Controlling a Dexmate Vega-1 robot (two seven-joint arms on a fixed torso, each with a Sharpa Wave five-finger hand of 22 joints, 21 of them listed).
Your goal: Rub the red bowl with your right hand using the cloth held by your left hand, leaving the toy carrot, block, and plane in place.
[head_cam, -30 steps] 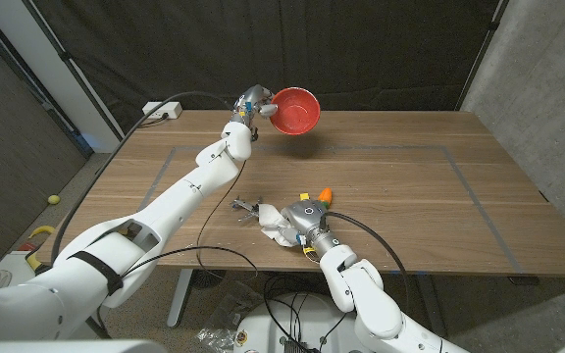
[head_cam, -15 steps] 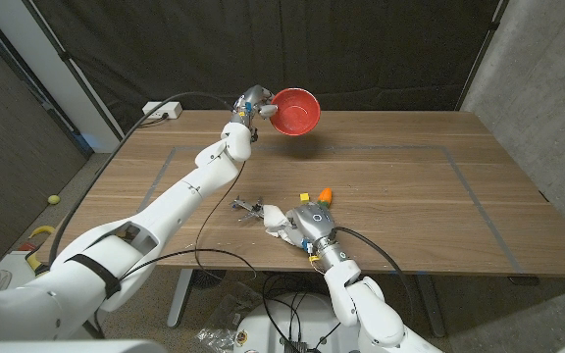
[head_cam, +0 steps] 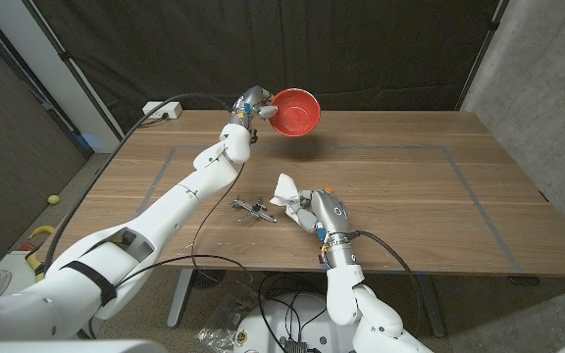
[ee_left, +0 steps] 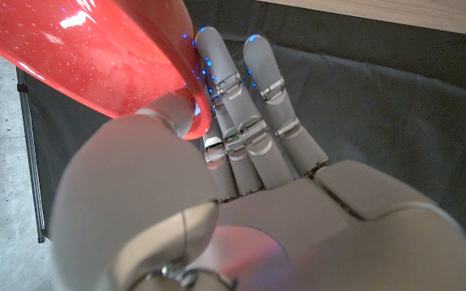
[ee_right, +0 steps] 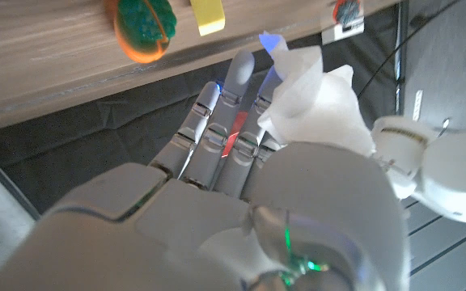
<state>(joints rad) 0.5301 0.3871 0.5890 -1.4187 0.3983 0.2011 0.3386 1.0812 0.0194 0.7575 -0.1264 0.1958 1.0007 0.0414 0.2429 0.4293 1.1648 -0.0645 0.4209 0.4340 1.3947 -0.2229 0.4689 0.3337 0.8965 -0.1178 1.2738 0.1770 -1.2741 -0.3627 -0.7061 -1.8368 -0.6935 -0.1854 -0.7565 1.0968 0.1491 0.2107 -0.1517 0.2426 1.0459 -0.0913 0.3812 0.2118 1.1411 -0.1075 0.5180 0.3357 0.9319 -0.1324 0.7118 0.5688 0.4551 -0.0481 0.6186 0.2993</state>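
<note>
The right hand (head_cam: 324, 212) holds a white cloth (head_cam: 286, 189), bunched between its thumb and its fingers (ee_right: 217, 137); in the right wrist view the cloth (ee_right: 310, 97) bulges out past the fingertips in soft folds. In the head view this hand is raised off the wooden table (head_cam: 410, 186), with the cloth sticking out from its fingers toward the far left arm. Just beyond these fingers, in the wrist view, lie a toy carrot (ee_right: 142, 26) with a green top and a small yellow block (ee_right: 207, 14), close beside each other on the wood; in the head view an orange bit of the carrot (head_cam: 329, 191) peeks out at the far side of the hand. Just to the left of the cloth, near the fingers but apart from them, a small metal toy plane (head_cam: 254, 208) lies on the table. The left hand (head_cam: 251, 103) is stretched well away over the table's far edge and grips the red bowl (head_cam: 295, 111) by its rim: the left wrist view shows the thumb pressed on one side of the bowl's (ee_left: 95, 56) wall and the fingers (ee_left: 249, 113) extended along the other side. The bowl is held up in the air, tilted so its opening faces the camera, well apart from the cloth and the right hand.
</note>
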